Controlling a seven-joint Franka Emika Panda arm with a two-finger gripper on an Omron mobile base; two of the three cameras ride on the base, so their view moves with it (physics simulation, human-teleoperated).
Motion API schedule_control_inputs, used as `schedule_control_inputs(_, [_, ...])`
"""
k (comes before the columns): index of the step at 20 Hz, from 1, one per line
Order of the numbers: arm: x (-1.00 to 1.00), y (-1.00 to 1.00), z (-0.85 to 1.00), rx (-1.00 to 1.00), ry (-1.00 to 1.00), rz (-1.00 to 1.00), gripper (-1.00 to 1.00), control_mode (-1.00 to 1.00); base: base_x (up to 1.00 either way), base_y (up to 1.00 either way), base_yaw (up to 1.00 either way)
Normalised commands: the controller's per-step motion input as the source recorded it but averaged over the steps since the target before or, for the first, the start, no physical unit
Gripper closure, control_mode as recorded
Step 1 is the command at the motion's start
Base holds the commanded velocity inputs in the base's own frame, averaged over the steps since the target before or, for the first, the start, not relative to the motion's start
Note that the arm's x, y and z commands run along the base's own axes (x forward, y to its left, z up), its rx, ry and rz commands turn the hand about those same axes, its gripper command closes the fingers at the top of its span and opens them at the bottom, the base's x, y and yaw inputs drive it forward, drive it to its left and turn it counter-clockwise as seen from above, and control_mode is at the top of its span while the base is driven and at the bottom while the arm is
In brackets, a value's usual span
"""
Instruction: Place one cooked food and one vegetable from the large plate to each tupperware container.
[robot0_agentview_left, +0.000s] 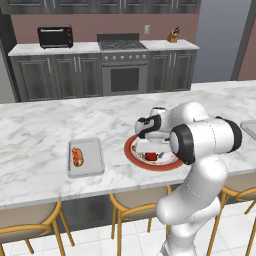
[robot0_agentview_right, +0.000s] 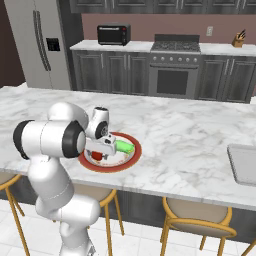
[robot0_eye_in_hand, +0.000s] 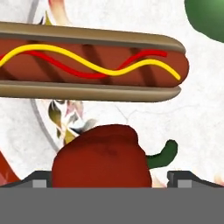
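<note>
Plate (robot0_agentview_left: 131, 152) near desk's front edge; my gripper (robot0_eye_in_hand: 109, 183) open, straddling the red pepper (robot0_eye_in_hand: 101, 157). Risk: round pepper squirts out on closing, nudging the hotdog (robot0_eye_in_hand: 87, 68).

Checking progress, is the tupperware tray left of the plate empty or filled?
Partly filled: the left tupperware container holds one hot dog, no vegetable visible.

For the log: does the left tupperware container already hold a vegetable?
No, the left tupperware container holds just a hot dog.
</note>
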Motion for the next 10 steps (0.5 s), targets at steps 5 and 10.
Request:
schedule_control_inputs(5, [0.01,0.00,-0.22,-0.01,0.00,0.00,1.00,-1.00,0.00,0.00,0.00])
schedule_control_inputs(10, [-0.14,-0.02,0.00,0.00,-0.03,0.00,1.00,-1.00,0.00,0.00,0.00])
